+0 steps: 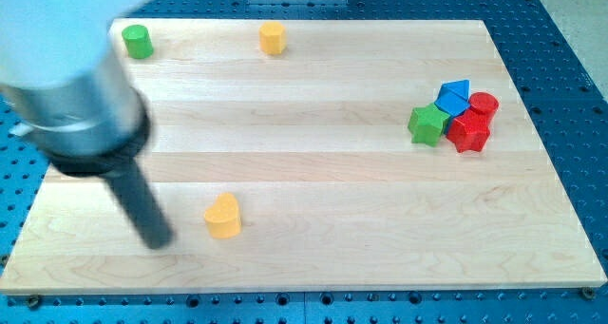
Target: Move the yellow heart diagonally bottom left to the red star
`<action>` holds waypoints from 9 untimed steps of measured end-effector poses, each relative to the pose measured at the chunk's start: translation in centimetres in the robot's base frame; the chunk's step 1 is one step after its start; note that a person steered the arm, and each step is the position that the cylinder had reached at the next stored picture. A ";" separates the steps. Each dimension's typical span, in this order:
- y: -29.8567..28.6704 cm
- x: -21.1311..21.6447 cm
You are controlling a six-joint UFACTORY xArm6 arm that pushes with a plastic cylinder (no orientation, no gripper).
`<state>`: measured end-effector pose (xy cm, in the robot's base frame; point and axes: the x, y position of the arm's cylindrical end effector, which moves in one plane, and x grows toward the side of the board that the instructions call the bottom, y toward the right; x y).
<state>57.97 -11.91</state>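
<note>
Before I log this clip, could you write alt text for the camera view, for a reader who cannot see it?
My tip rests on a wooden board, just to the view's left of a yellow heart, not touching. A red star sits at the view's right, clustered with a green star, blue block and red cylinder; a green cylinder and yellow cylinder stand near the top edge.

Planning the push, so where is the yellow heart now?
The yellow heart sits at the view's bottom left of the board, just right of my tip.
</note>
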 end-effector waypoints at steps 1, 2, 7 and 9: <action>8.5 -3.2; 9.5 -10.9; 11.8 -10.9; 20.2 -9.4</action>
<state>48.58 8.30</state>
